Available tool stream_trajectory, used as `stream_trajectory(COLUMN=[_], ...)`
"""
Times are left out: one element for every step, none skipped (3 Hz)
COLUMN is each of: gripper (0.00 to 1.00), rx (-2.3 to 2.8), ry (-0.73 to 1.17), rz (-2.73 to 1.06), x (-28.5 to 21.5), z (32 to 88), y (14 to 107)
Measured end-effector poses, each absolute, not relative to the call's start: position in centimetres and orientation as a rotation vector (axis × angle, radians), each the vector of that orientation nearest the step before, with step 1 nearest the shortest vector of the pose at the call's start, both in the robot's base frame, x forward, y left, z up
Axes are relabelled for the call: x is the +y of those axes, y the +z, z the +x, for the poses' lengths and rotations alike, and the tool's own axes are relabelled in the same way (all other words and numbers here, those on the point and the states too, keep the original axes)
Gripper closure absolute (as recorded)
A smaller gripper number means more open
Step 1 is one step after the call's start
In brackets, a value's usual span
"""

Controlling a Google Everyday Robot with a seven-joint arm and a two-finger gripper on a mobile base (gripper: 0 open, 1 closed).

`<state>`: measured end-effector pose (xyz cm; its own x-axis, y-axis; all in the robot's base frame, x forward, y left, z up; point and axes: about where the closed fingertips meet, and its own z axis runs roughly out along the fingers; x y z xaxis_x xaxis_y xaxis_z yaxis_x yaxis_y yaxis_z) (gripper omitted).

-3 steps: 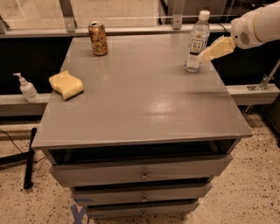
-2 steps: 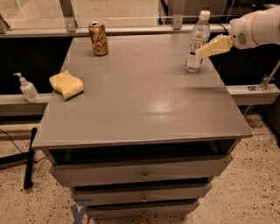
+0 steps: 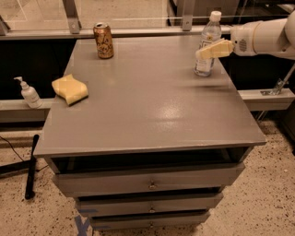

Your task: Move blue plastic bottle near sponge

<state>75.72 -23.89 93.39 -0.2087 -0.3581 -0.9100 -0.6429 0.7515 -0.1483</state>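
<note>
Cream-coloured end effector (image 3: 213, 50) reaches in from the right, across the middle of the blue plastic bottle (image 3: 203, 66), and we cannot tell whether it is clamped on it. We see the bottle upright near the far right edge of the grey surface (image 3: 152, 106). The sponge (image 3: 69, 89) lies well apart at the left edge, with a gold-brown can (image 3: 103, 41) standing beyond it.

A grey surface (image 3: 138, 124) is carried by a cabinet of drawers (image 3: 147, 184), which is set on a speckled floor (image 3: 272, 203). Glass panels (image 3: 129, 9) between metal posts (image 3: 70, 14) are seen behind. Light is reflected mid-surface. The hand (image 3: 205, 51) is held over the far right corner.
</note>
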Motion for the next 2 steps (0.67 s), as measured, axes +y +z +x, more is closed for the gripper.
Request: stream_trajectory(gripper=[0.16, 0.39], rx=[1.792, 1.770], ry=[0.386, 0.427], rz=[-0.763, -0.770], x=[-22.78, -22.07], z=[76.36, 76.33], y=[92.85, 92.88])
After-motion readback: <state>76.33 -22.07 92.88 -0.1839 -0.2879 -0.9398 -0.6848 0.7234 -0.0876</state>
